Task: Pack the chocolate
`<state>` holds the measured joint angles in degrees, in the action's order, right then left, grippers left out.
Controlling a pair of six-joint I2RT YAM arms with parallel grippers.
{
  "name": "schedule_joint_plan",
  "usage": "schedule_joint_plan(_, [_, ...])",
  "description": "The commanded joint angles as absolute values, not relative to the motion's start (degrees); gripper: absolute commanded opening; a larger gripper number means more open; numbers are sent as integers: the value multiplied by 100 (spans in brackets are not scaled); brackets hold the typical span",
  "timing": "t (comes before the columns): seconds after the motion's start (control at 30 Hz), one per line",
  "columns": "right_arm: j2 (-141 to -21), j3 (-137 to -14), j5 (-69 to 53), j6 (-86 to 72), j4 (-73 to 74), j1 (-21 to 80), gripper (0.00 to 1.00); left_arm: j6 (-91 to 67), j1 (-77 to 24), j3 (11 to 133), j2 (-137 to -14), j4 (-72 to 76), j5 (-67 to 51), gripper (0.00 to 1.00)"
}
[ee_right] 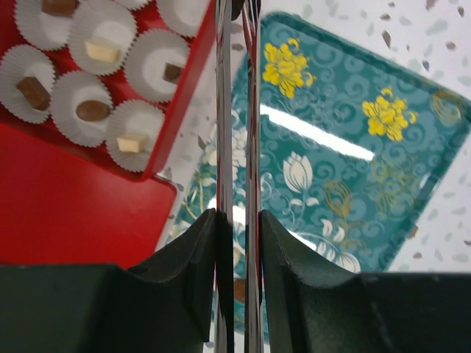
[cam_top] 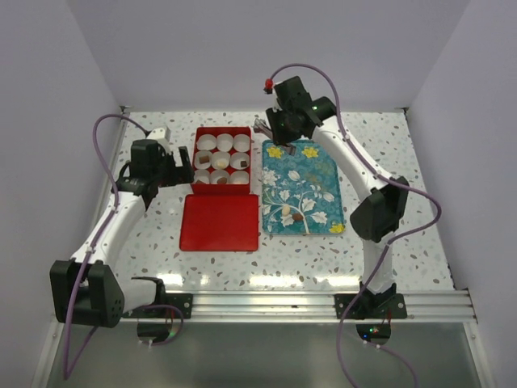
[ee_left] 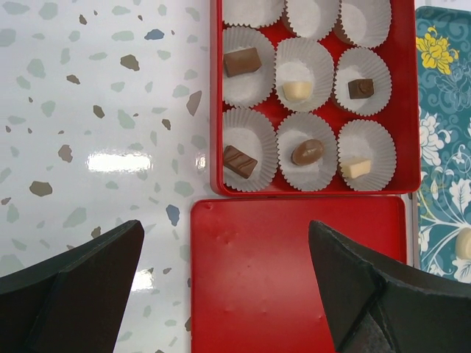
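Six pieces of chocolate (ee_left: 307, 151) lie one each in paper cups in the near two rows of the red box (ee_left: 215, 110); the cups of the far row show white. More chocolate (cam_top: 287, 212) lies on the teal flowered tray (cam_top: 319, 174), near its front. My right gripper (ee_right: 237, 217) is shut on shiny metal tongs (ee_right: 252, 147) and hangs above the gap between box and tray (ee_right: 353, 184), at their far end (cam_top: 271, 125). The tongs' tips leave the frame. My left gripper (ee_left: 226, 235) stands open over the left edge of the red lid (ee_left: 294, 272), holding nothing.
The red lid (cam_top: 220, 222) lies flat just in front of the box (cam_top: 196, 153), with the tray along their right side. Speckled tabletop (cam_top: 145, 242) surrounds them. White walls close in the left, right and back.
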<state>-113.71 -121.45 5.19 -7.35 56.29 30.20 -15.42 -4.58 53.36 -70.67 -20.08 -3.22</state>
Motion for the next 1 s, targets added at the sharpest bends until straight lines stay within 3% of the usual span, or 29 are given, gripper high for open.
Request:
schedule_joint_plan(0.0, [-11741, -12892, 334, -624, 5765, 3234, 24, -1468, -466, 5467, -6847, -1977, -185, 100])
schedule_joint_plan(0.47, [-12567, -13639, 185, -589, 5757, 3437, 26, -1450, -466, 5388, -6706, -2092, -123, 100])
schedule_joint_plan(0.83, [-12753, -13817, 281, -510, 5819, 3428, 40, -1441, -466, 5388, -6724, -2101, -132, 100])
schedule_joint_plan(0.97, [-12744, -13816, 281, -519, 5783, 3428, 40, -1433, -466, 5405, -6733, -2074, -149, 100])
